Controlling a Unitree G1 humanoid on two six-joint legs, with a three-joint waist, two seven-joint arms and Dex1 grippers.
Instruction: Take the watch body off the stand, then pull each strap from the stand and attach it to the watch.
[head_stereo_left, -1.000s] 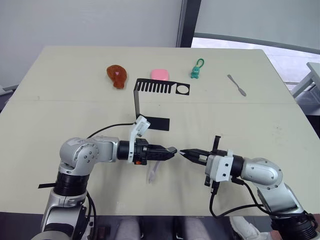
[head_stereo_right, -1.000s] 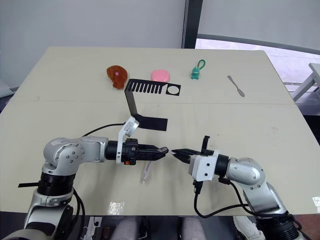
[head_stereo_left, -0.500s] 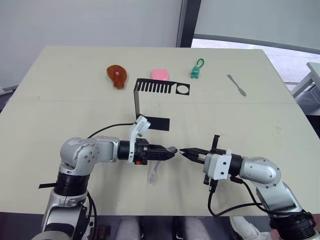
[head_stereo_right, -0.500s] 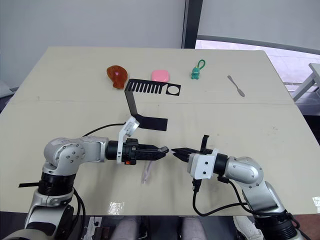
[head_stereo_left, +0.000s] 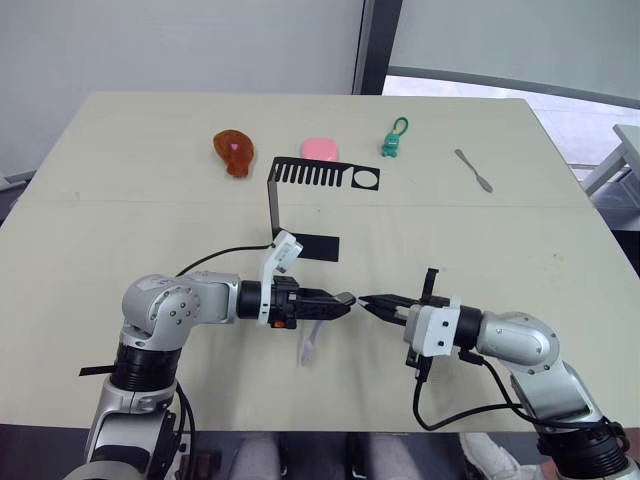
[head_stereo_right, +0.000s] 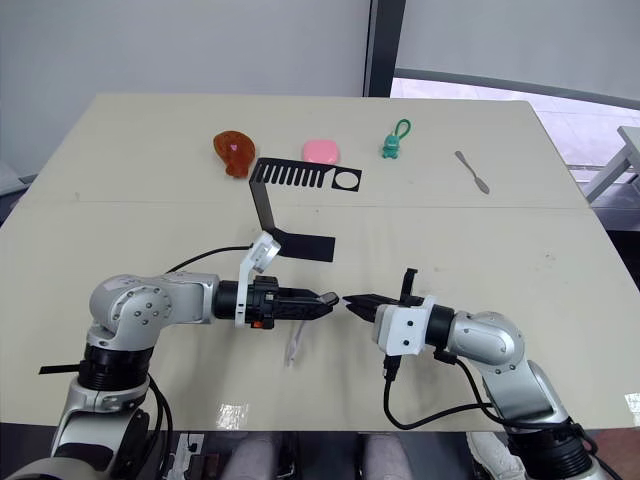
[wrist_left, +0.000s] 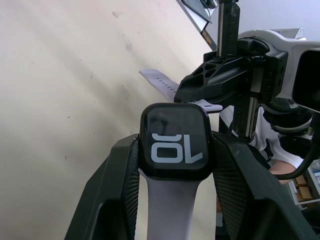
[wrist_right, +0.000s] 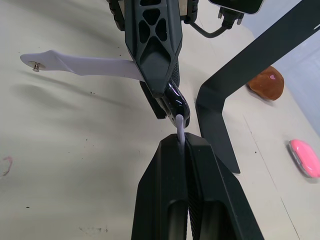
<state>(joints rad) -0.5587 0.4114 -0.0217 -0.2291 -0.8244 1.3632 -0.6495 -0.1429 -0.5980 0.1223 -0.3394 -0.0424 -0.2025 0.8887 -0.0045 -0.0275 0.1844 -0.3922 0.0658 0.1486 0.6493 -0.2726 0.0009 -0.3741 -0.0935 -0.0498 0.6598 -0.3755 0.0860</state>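
Black watch body (wrist_left: 173, 141) shows pale "10" digits.

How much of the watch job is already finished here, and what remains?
Done: the stand is bare, and the watch body, clamped in the left gripper, already carries one strap. In hand: the right gripper pinches the second strap against the case. Left: seating that strap.

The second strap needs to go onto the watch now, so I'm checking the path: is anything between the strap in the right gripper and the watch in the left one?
Nothing visible. The right gripper pinches the strap with its tip right at the edge of the watch, held by the left gripper.
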